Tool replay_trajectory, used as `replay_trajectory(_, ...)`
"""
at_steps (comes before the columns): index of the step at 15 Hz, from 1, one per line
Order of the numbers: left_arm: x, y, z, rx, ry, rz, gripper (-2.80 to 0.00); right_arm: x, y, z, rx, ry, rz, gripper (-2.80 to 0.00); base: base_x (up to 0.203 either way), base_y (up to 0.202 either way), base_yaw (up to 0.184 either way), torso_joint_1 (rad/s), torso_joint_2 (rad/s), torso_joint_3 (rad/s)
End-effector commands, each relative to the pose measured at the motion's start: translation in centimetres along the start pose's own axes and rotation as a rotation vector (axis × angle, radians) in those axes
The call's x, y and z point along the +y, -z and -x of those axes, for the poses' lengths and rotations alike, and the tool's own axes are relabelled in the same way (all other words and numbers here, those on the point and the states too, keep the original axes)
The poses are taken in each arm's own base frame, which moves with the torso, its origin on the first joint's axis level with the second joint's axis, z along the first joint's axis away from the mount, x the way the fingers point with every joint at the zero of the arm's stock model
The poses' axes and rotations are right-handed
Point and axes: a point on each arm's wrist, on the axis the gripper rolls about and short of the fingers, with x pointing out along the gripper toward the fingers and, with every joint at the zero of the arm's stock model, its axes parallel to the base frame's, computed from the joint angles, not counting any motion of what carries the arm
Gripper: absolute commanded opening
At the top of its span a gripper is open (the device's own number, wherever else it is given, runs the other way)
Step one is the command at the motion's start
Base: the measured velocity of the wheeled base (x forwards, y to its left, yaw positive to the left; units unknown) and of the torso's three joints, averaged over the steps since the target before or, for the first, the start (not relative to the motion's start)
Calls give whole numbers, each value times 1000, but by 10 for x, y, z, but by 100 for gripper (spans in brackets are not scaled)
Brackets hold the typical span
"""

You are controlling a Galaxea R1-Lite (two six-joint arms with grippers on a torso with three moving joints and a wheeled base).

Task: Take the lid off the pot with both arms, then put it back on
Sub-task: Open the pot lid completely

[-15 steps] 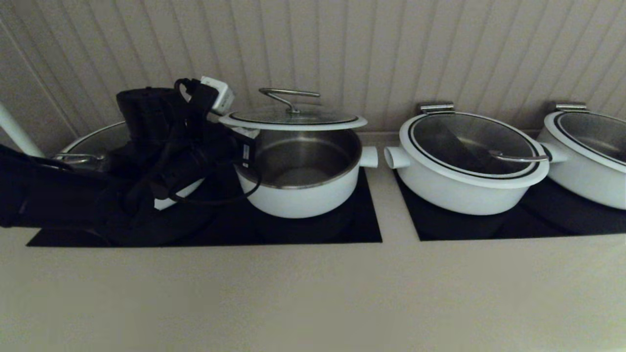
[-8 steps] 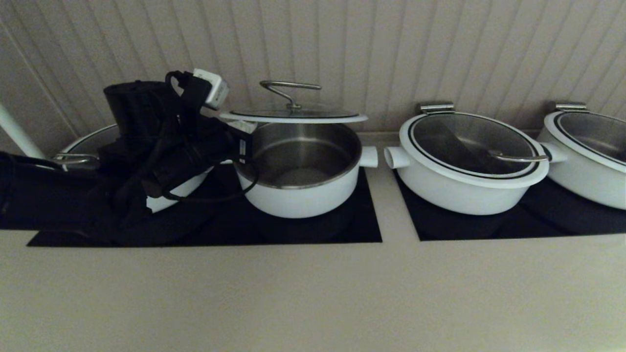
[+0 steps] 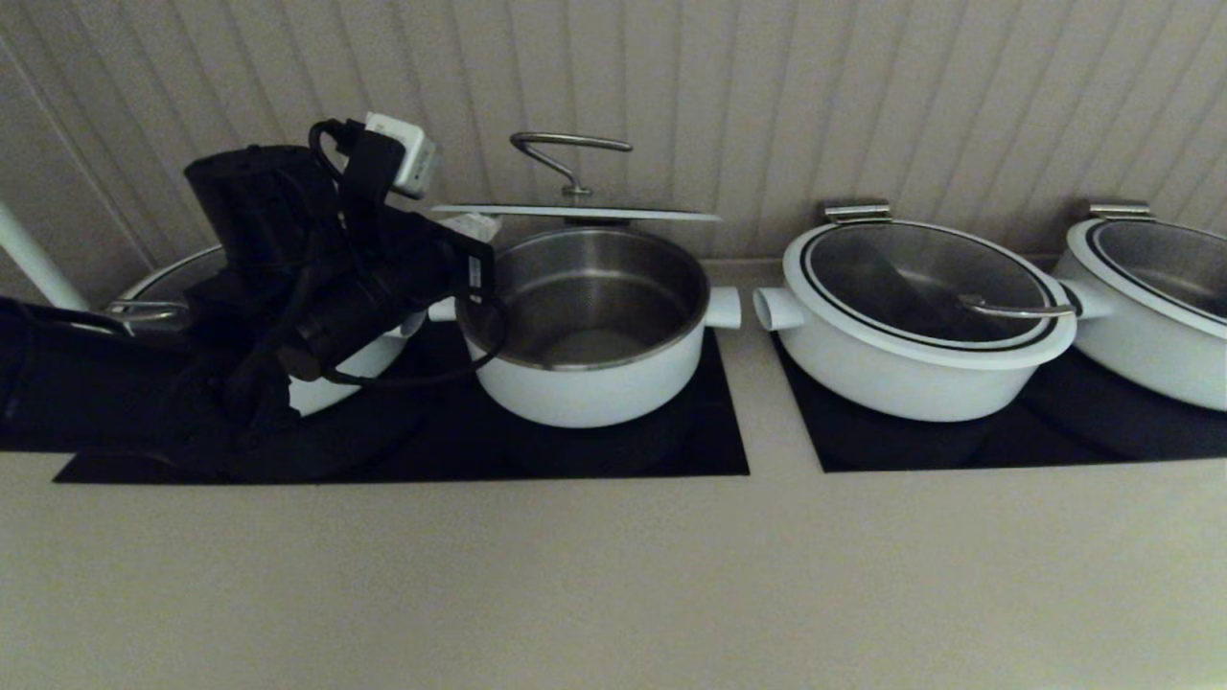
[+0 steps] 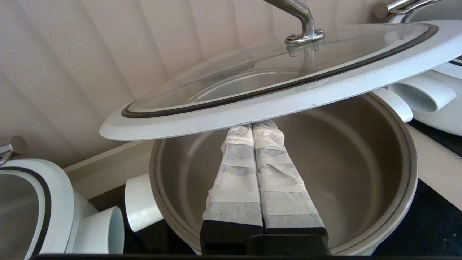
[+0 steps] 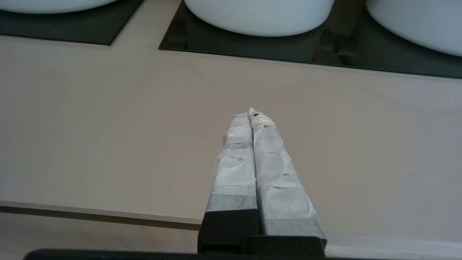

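Observation:
The lid (image 3: 575,213), glass with a white rim and a curved steel handle, is tilted open over the pot (image 3: 594,383), its front edge raised. The pot is white, steel inside, and stands open on a black cooktop panel. My left gripper (image 3: 474,230) reaches in from the left. In the left wrist view it (image 4: 252,126) is shut, its taped fingertips tucked under the lid's white rim (image 4: 252,108) above the pot's hollow (image 4: 361,162), and the lid rests on them. My right gripper (image 5: 251,115) is shut and empty over the bare counter, out of the head view.
A wider white pot with its lid on (image 3: 920,326) stands right of the task pot, its stub handle close to the pot's. Another (image 3: 1150,307) stands at the far right, and one (image 3: 173,287) behind my left arm. A panelled wall (image 3: 767,96) runs close behind.
My left gripper has risen, carrying the lid upward. The gap between the lid and the pot's rim has grown, and the lid now shows edge-on.

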Motion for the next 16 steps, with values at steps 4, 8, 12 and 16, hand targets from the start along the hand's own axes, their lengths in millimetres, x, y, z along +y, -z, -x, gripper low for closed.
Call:
replay_trajectory(4, 0, -1, -2, -17, -3, -1, -280, 0, 0, 0, 1, -1, 1, -280, 0, 0, 0, 0, 0, 0)
replay_trajectory(8, 1, -2, -4, -58, -15, -3, -280, 0, 0, 0, 1, -1, 1, -280, 0, 0, 0, 0, 0, 0)
replay_trajectory(12, 1, -3, -6, -66, -16, -3, -280, 0, 0, 0, 1, -1, 1, -280, 0, 0, 0, 0, 0, 0)
replay_trajectory(16, 3, -10, -13, -112, -25, -4, -280, 0, 0, 0, 1, -1, 1, -280, 0, 0, 0, 0, 0, 0)
